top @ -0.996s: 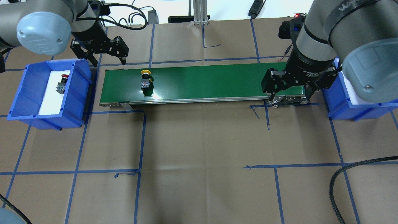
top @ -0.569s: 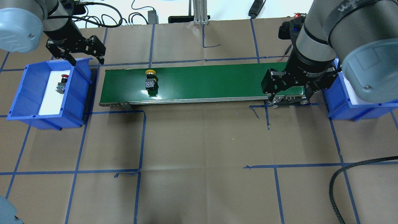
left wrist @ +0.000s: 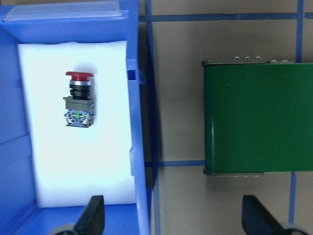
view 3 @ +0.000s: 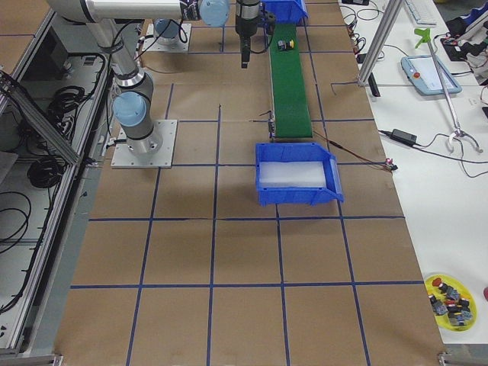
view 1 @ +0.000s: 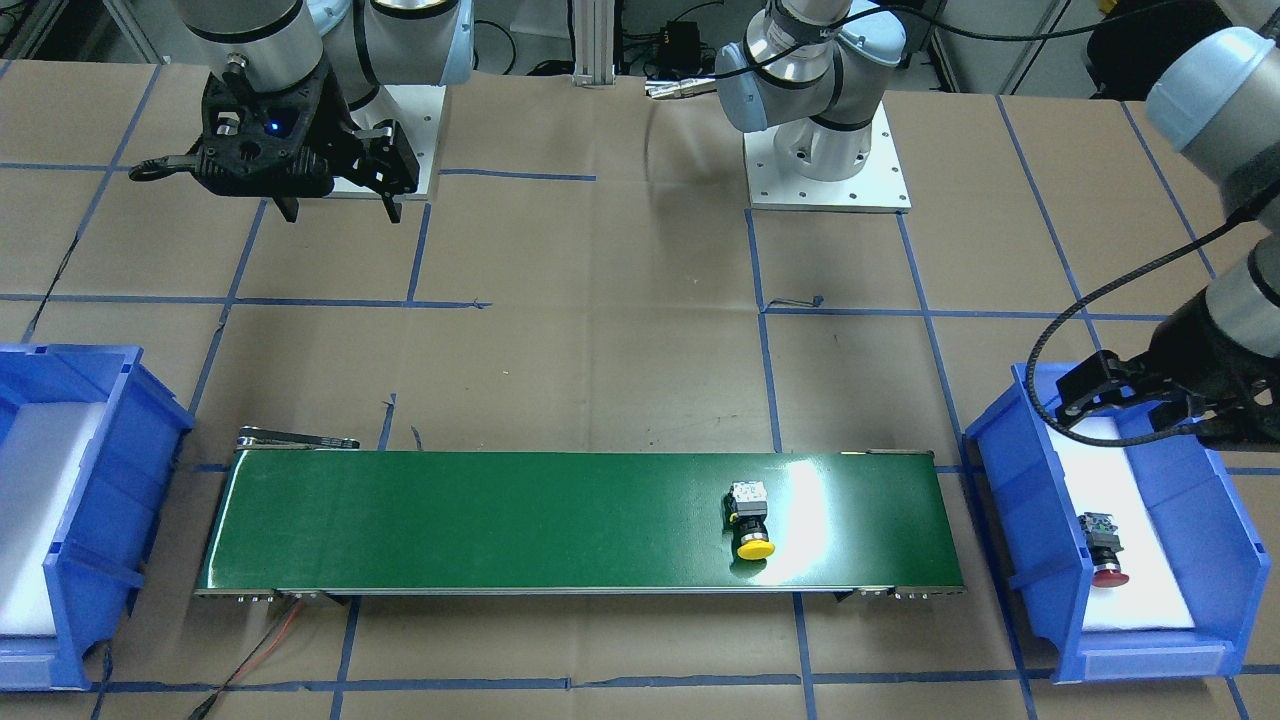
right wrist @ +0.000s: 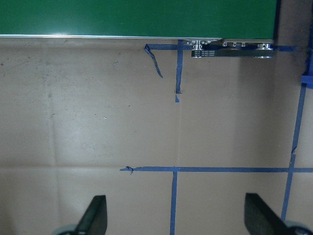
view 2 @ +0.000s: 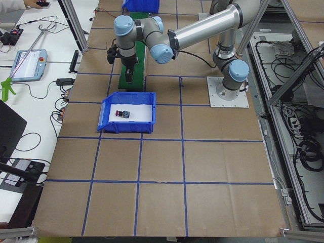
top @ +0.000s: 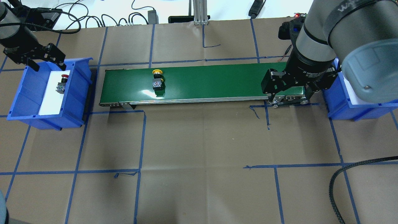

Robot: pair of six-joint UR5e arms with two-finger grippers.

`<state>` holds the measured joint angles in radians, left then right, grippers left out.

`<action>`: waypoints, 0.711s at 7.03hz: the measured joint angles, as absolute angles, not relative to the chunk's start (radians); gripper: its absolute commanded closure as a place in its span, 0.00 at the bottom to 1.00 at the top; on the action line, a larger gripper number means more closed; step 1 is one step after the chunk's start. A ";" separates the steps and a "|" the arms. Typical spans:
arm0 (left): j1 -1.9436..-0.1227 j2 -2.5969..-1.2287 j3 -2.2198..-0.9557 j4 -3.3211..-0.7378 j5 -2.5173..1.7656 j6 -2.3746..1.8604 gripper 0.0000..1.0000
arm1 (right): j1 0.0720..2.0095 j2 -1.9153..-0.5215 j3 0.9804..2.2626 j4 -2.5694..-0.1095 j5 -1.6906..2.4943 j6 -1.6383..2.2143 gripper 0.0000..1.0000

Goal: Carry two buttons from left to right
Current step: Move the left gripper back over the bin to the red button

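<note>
The yellow-capped button [top: 157, 80] lies on its side on the green conveyor belt [top: 217, 81], left of the middle; it also shows in the front view [view 1: 750, 520]. The red-capped button [top: 61, 83] lies on white foam in the left blue bin [top: 18, 93] and shows in the left wrist view [left wrist: 78, 100]. My left gripper [top: 49, 66] is open and empty, above the bin's right edge, nearer than the red button. My right gripper [top: 287, 95] is open and empty over the bare table in front of the belt's right part.
The right blue bin [top: 342, 109] with white foam stands off the belt's right end, partly under my right arm. A black cable [top: 342, 177] loops over the table's near right. Cables and a metal post [top: 199, 12] lie behind the table.
My left gripper has moved left, from by the belt's left end to above the left bin. The yellow button has ridden right on the belt. My right arm has not moved.
</note>
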<state>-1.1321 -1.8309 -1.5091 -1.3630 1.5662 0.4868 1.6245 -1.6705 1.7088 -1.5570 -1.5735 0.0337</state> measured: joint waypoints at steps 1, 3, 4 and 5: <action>-1.079 -1.841 -1.512 -1.361 1.564 0.559 0.00 | 1.624 -1.671 1.709 -1.557 -1.574 0.034 0.00; -1.027 -1.880 -1.516 -1.313 1.562 0.613 0.00 | 1.624 -1.671 1.717 -1.557 -1.574 0.034 0.00; -1.021 -1.917 -1.515 -1.270 1.562 0.617 0.00 | 1.623 -1.672 1.728 -1.558 -1.573 0.034 0.00; -1.023 -1.957 -1.514 -1.227 1.563 0.612 0.00 | 1.622 -1.673 1.735 -1.559 -1.573 0.034 0.00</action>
<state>-1.0228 -1.9566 -1.5136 -1.2270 1.5627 0.6115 1.6221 -1.6727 1.7354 -1.5593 -1.5725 0.0338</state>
